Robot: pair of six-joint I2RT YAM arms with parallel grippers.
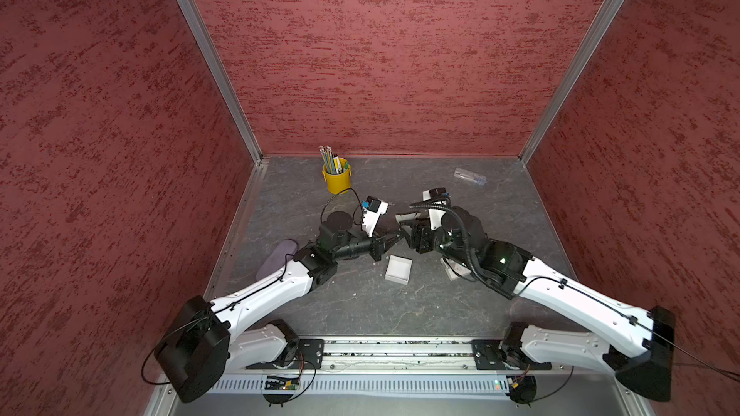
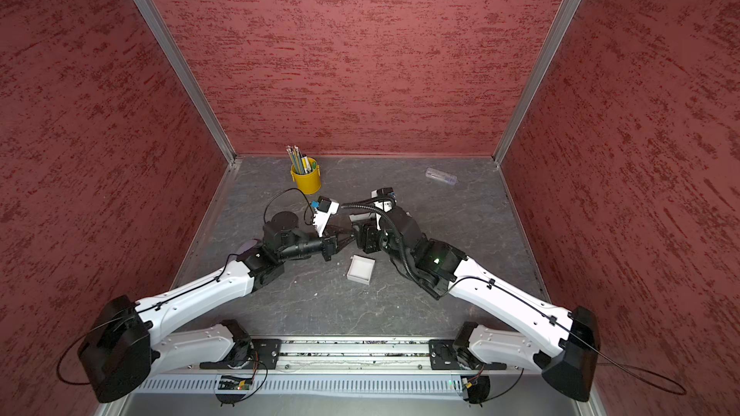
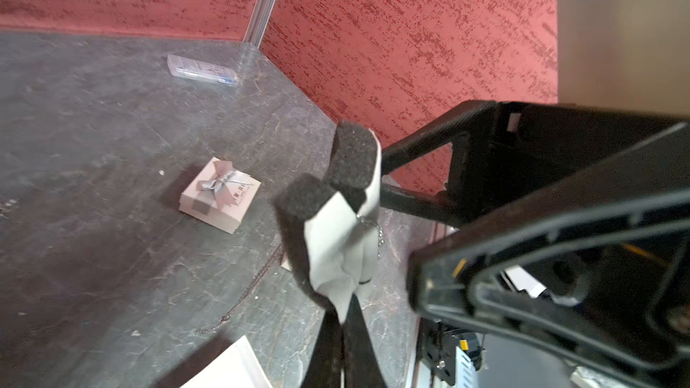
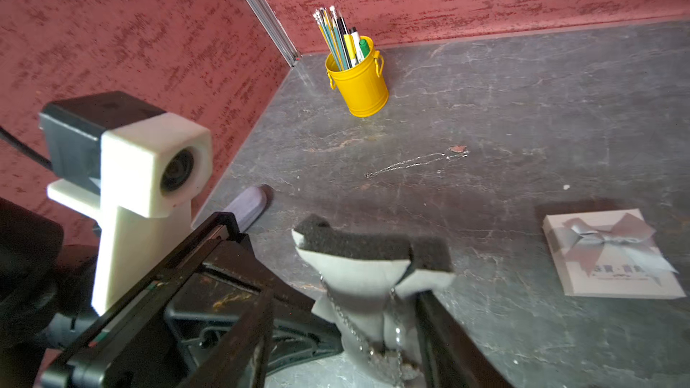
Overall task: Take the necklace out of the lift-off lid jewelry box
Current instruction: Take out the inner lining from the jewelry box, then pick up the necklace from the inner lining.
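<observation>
**A:** Where's the silver chain necklace with the glittery pendant (image 4: 386, 362)?

**B:** Out of the box, but not free. It's strung on the bent black foam insert with the grey face (image 4: 354, 270). The chain hooks over the notches at the foam end, both strands run down the grey face, and the pendant sits at the other end.

**A:** Who has the insert?

**B:** The left gripper (image 3: 343, 315), clenched on the grey flap near the pendant end, holds it in the air. The right gripper (image 3: 395, 177) meets it nose to nose with its jaws spread and one finger (image 4: 440, 334) just beside the insert's edge. I see no pad pressing.

**A:** Next move?

**B:** My guess is the right one, free and nearest, takes the chain. The strands lie along the insert's long axis, so they'd slip off over the notched end, away from the left fingers.

**A:** And the box?

**B:** The white open cardboard base (image 1: 398, 270) sits on the grey stone-look table (image 4: 522, 106) near the grippers, and the pale square lid with the grey bow (image 4: 608, 255) lies apart. (A finer loose chain (image 4: 414, 162) lies toward the yellow pencil bucket (image 4: 360, 80); I can't tell whose it is.)
</observation>
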